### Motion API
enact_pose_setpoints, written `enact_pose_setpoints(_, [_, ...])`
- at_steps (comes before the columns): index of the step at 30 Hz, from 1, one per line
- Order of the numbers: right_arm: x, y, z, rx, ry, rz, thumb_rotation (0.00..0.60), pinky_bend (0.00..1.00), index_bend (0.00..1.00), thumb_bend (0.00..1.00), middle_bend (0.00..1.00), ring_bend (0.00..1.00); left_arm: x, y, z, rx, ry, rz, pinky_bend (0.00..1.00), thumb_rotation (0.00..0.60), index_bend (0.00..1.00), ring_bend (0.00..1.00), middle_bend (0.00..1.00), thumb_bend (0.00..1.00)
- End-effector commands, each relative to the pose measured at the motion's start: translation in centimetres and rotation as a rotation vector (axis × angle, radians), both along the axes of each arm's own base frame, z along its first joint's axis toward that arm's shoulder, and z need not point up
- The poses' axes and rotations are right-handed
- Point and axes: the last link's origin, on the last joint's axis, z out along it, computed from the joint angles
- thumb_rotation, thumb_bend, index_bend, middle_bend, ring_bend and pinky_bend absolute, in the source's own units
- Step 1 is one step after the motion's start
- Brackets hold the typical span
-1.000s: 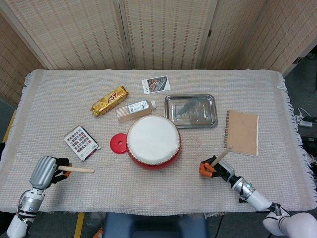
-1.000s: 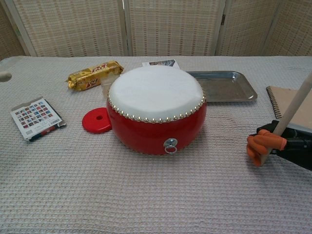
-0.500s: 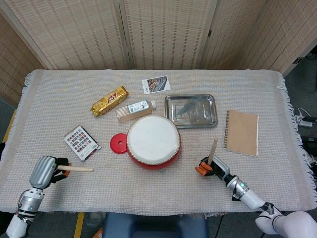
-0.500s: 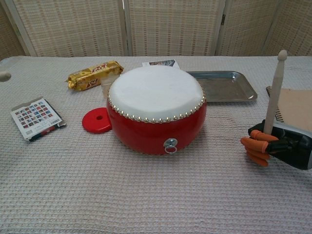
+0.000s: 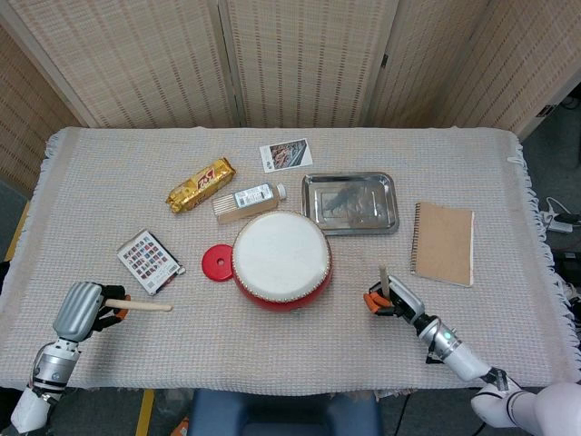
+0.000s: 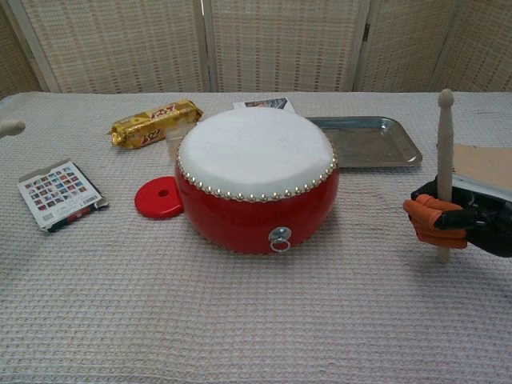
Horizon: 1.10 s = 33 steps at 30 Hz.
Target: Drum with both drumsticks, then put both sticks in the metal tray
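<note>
a red disc, card pack and snack bar lie left of the red drum; the metal tray sits behind it. the right hand has its fingers wrapped around an upright drumstick; the left hand grips a level drumstick over the bench.

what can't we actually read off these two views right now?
- Left robot hand: absent from chest view, cut off by the left edge; only its drumstick tip shows.
- Bottle: label too small in head view; mostly hidden behind the drum in chest view.
- Right robot hand: grip on its drumstick partly hidden by its own fingers.
</note>
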Motion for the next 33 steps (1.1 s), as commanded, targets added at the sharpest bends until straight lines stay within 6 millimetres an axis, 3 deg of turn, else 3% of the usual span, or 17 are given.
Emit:
enact_pose_setpoints(1, [1.6, -0.9, 3.3, -0.036, 0.209, 0.094, 0.600, 1.00, 1.00, 0.87, 1.00, 1.00, 0.1, 0.3, 0.2, 0.001, 0.012, -0.008, 1.00, 0.600, 0.97, 1.00, 1.00, 0.75])
enact_pose_setpoints(10, [6.2, -2.1, 10.6, 0.004, 0.800, 0.338, 0.600, 1.00, 1.00, 0.88, 1.00, 1.00, 1.1, 1.5, 0.7, -0.017, 0.101, -0.073, 1.00, 0.600, 0.97, 1.00, 1.00, 0.75])
enact_pose_setpoints(17, [8.4, -3.3, 14.0, -0.004, 1.133, 0.473, 0.600, 1.00, 1.00, 0.85, 1.00, 1.00, 1.9, 2.4, 1.1, -0.023, 0.145, -0.097, 1.00, 0.600, 0.97, 1.00, 1.00, 0.75])
enact_pose_setpoints(24, [10.8, -4.9, 14.8, -0.088, 1.293, 0.491, 0.600, 0.97, 1.00, 0.81, 1.00, 0.95, 3.1, 3.8, 1.7, -0.028, 0.168, -0.123, 1.00, 0.600, 0.97, 1.00, 1.00, 0.75])
enact_pose_setpoints(33, [16.1, -8.6, 11.9, -0.230, 1.434, 0.545, 0.600, 0.95, 1.00, 0.81, 1.00, 0.93, 7.4, 8.0, 1.2, -0.091, 0.273, -0.179, 1.00, 0.600, 0.97, 1.00, 1.00, 0.75])
